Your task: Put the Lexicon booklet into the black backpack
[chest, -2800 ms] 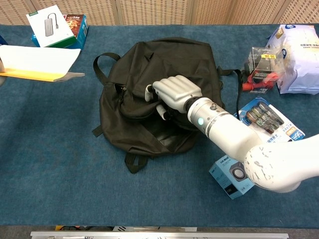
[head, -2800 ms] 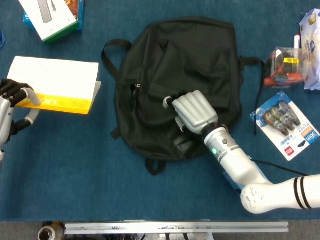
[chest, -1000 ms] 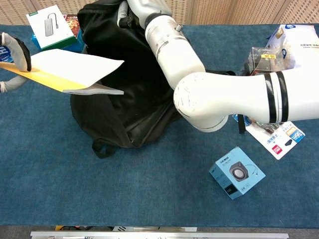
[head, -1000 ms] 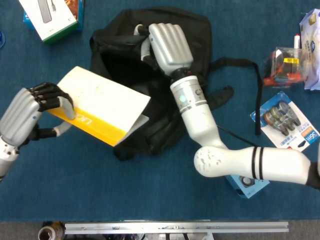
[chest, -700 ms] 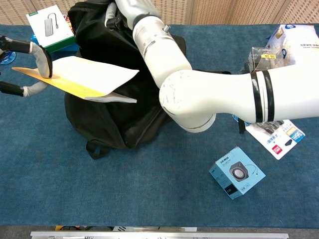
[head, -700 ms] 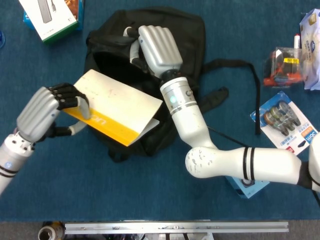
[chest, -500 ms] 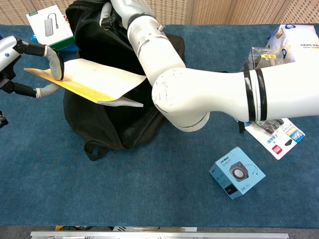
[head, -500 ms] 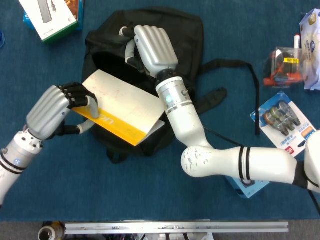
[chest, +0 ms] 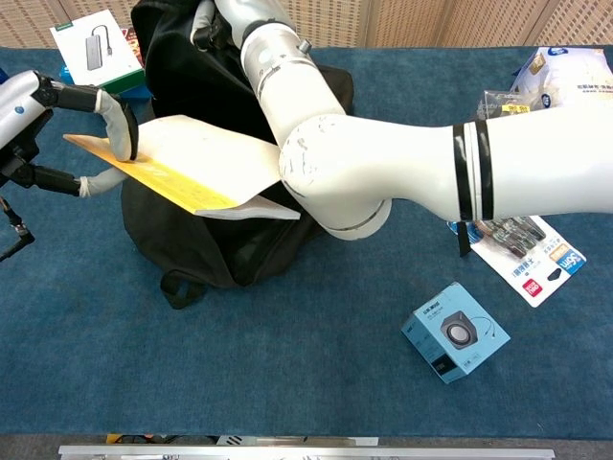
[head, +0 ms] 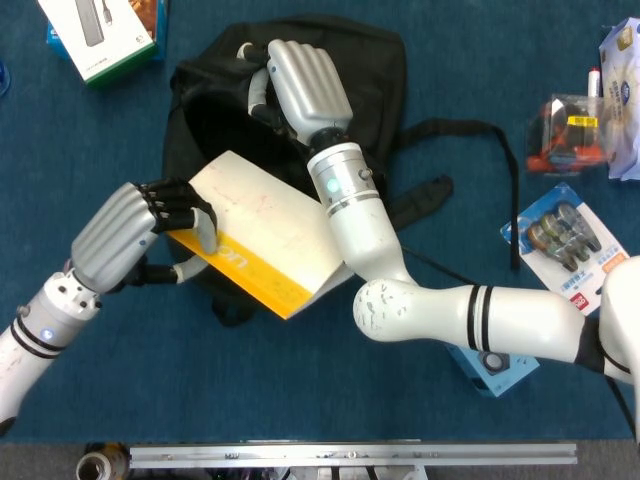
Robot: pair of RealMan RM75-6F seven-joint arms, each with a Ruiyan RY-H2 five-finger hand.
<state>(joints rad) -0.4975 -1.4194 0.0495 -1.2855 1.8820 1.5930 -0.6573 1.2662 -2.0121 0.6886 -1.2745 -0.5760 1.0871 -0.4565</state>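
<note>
Two hands work over the blue cloth-covered table, and we see both in each view. Our left hand pinches the Lexicon booklet by its left edge, dark fingers curled over the white cover and the thumb underneath against the yellow side. The booklet hangs tilted above the front of the black backpack, its far corner reaching against our right forearm; it is not inside the bag.

Our right hand grips the upper edge of the backpack's opening, fingers closed on the fabric, holding the bag's mouth raised, as the chest view shows. One strap trails to the right across the table.

Several other items lie around. At the far left corner sits a white-and-green box picturing a cable adapter, resting on a blue carton. Along the right side we see a clear plastic package with red and yellow contents, a white bag at the edge, and a blister pack of tape rolls. Nearer us, a small blue box with a round speaker pictured lies alone. Behind the table, the chest view shows a beige perforated wall panel. A metal rail runs along the near table edge.
</note>
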